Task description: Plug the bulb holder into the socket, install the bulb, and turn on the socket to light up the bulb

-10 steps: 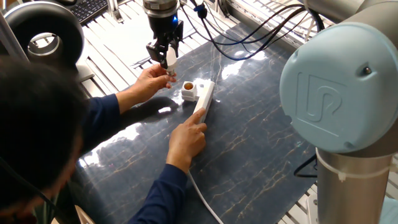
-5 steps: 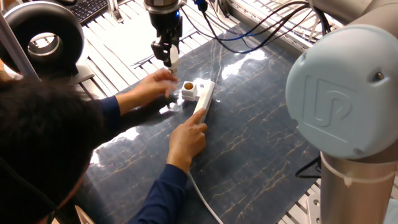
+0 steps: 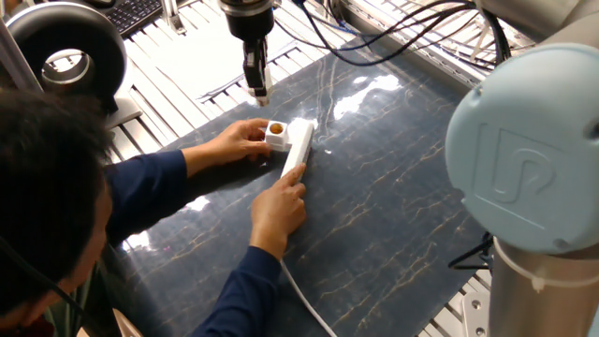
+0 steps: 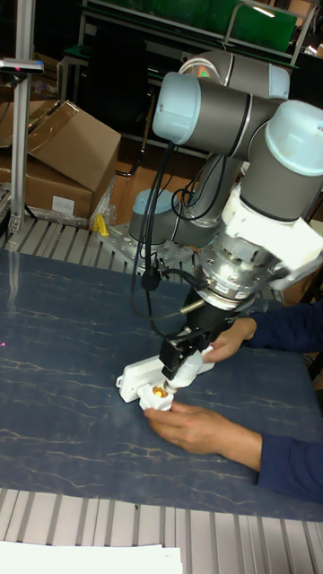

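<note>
The socket (image 3: pixel 300 146) lies on the dark mat, and it also shows in the tall fixed view as the socket (image 4: pixel 133 376). The bulb holder (image 3: pixel 275 133) sits against its left side, orange opening up; whether it is plugged in I cannot tell. A person's left hand (image 3: pixel 236 142) holds the holder, and the right hand (image 3: pixel 278 208) presses on the socket. My gripper (image 3: pixel 257 92) hangs above and behind the holder, shut on the white bulb (image 3: pixel 261 94). In the tall fixed view the gripper (image 4: pixel 182 369) and the bulb (image 4: pixel 187 376) hover just over the bulb holder (image 4: pixel 158 395).
The person's head (image 3: pixel 42 197) fills the lower left. A black ring lamp (image 3: pixel 65 58) and a keyboard (image 3: pixel 131 11) stand at the back left. Black cables (image 3: pixel 374 51) trail behind my gripper. The socket's white cable (image 3: pixel 304 300) runs toward the front edge. My arm's big joint (image 3: pixel 524 168) blocks the right side.
My gripper has risen and moved back with the bulb. The person's left hand left the gripper and took hold of the bulb holder; the socket shifted slightly left.
</note>
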You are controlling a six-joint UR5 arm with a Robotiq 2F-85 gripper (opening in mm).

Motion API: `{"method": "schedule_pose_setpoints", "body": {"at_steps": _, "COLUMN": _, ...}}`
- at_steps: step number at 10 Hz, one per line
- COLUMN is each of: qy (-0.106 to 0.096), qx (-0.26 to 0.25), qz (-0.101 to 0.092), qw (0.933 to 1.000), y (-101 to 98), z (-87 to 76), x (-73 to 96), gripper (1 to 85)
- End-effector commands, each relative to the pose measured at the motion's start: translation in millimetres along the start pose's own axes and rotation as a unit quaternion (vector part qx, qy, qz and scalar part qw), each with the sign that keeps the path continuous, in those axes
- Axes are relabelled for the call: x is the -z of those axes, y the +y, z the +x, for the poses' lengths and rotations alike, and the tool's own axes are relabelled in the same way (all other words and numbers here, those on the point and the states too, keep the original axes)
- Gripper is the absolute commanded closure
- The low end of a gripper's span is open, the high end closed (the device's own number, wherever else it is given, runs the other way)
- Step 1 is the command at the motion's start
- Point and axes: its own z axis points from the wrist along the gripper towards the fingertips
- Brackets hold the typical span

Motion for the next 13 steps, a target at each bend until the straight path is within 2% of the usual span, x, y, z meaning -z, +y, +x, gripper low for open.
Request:
{"method": "schedule_pose_setpoints", "body": {"at_steps": 1, "qy": -0.012, "qx": 0.177, "qz": 0.028, "qw": 0.9838, "y": -2.8, "z": -9.0, "x": 6.5, "gripper": 84.7}}
{"method": "schedule_pose_setpoints", "body": {"at_steps": 3, "qy": -0.007, "qx": 0.238, "qz": 0.021, "qw": 0.971, "y": 8.2, "z": -8.1, "x": 7.3, "gripper": 84.7}}
{"method": "schedule_pose_setpoints", "body": {"at_steps": 4, "qy": -0.015, "qx": 0.261, "qz": -0.003, "qw": 0.9651, "y": 20.2, "z": -6.9, "x": 4.4, "gripper": 84.7}}
{"method": "schedule_pose_setpoints", "body": {"at_steps": 5, "qy": -0.026, "qx": 0.275, "qz": -0.012, "qw": 0.961, "y": 24.8, "z": -6.3, "x": -0.5, "gripper": 84.7}}
{"method": "schedule_pose_setpoints", "body": {"at_steps": 6, "qy": -0.034, "qx": 0.29, "qz": -0.01, "qw": 0.9562, "y": 25.6, "z": -7.1, "x": -4.8, "gripper": 84.7}}
{"method": "schedule_pose_setpoints", "body": {"at_steps": 7, "qy": -0.05, "qx": 0.305, "qz": -0.028, "qw": 0.9506, "y": 37.8, "z": -8.4, "x": -8.2, "gripper": 84.7}}
{"method": "schedule_pose_setpoints", "body": {"at_steps": 8, "qy": -0.047, "qx": 0.315, "qz": -0.042, "qw": 0.9469, "y": 45.2, "z": -0.3, "x": -12.6, "gripper": 84.7}}
{"method": "schedule_pose_setpoints", "body": {"at_steps": 10, "qy": -0.029, "qx": 0.357, "qz": -0.043, "qw": 0.9327, "y": 40.8, "z": 18.3, "x": -21.6, "gripper": 84.7}}
{"method": "schedule_pose_setpoints", "body": {"at_steps": 12, "qy": -0.01, "qx": 0.396, "qz": -0.028, "qw": 0.9179, "y": 28.5, "z": 28.2, "x": -25.7, "gripper": 84.7}}
{"method": "schedule_pose_setpoints", "body": {"at_steps": 13, "qy": 0.002, "qx": 0.417, "qz": -0.013, "qw": 0.9089, "y": 19.0, "z": 30.2, "x": -26.6, "gripper": 84.7}}
